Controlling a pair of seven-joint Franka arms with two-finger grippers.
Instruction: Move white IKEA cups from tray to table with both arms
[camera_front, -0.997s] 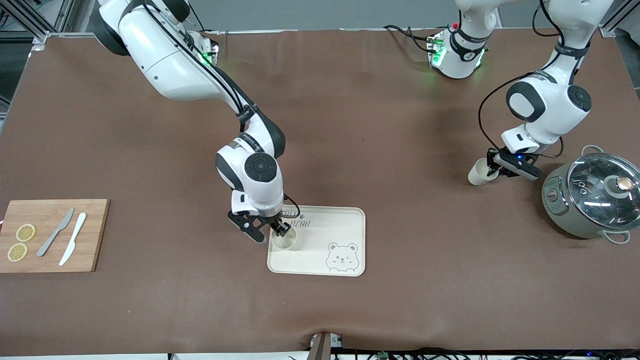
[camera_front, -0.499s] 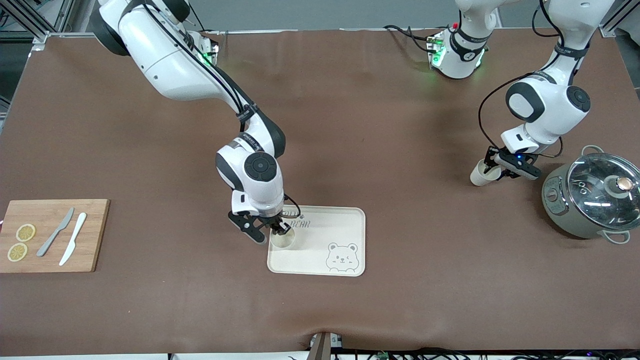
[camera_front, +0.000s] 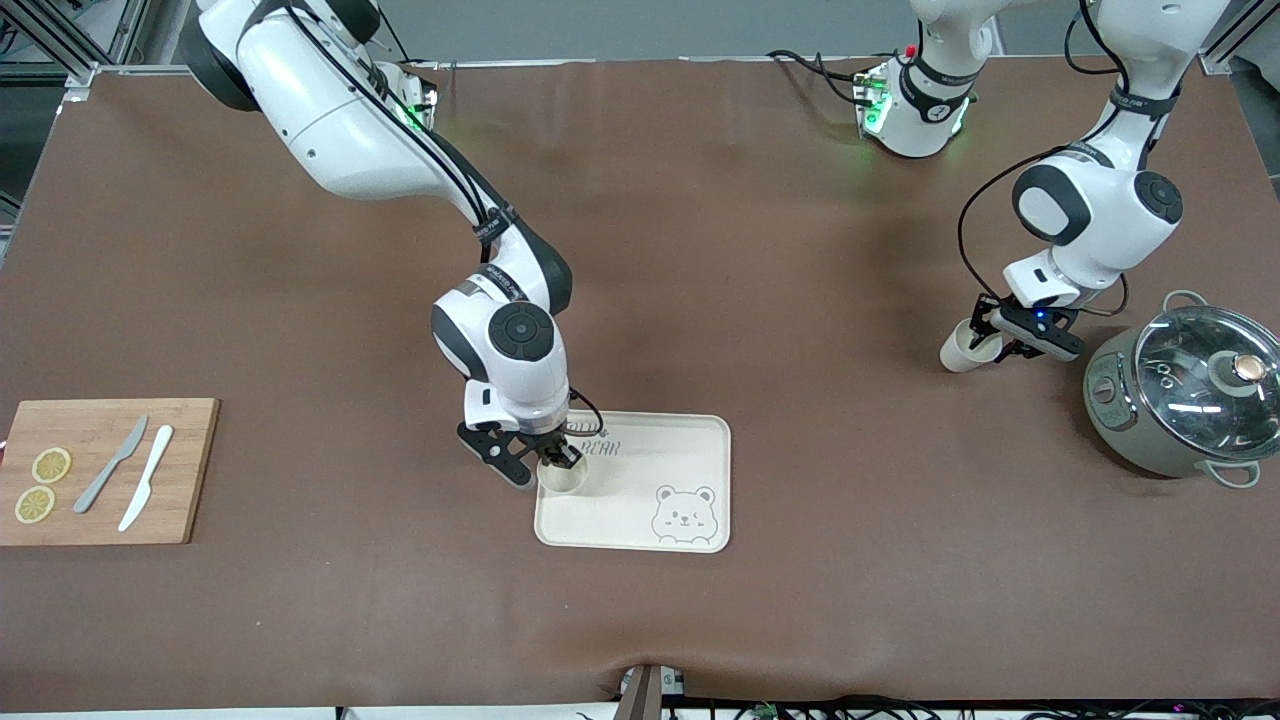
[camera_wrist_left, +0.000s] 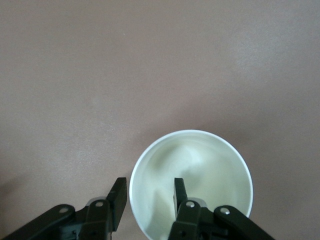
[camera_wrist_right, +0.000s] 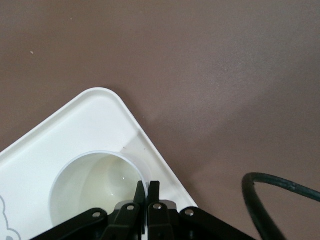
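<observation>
One white IKEA cup (camera_front: 563, 478) stands upright on the bear-printed tray (camera_front: 690, 440), at the tray's corner toward the right arm's end. My right gripper (camera_front: 560, 460) is shut on its rim; the right wrist view shows the two fingers (camera_wrist_right: 146, 184) pinching the cup's (camera_wrist_right: 85, 190) wall above the tray (camera_wrist_right: 55, 140). The second cup (camera_front: 962, 347) stands on the bare table beside the pot. My left gripper (camera_front: 988, 335) is open over it. In the left wrist view, one finger of this gripper (camera_wrist_left: 149, 182) is inside the cup (camera_wrist_left: 205, 170) and one outside.
A grey-green pot with a glass lid (camera_front: 1185, 390) stands close to the left gripper, toward the left arm's end. A wooden cutting board (camera_front: 100, 500) with two knives and lemon slices lies at the right arm's end.
The cup in the right gripper has shifted slightly on the tray toward the right arm's end. The left gripper has barely moved at the second cup's rim.
</observation>
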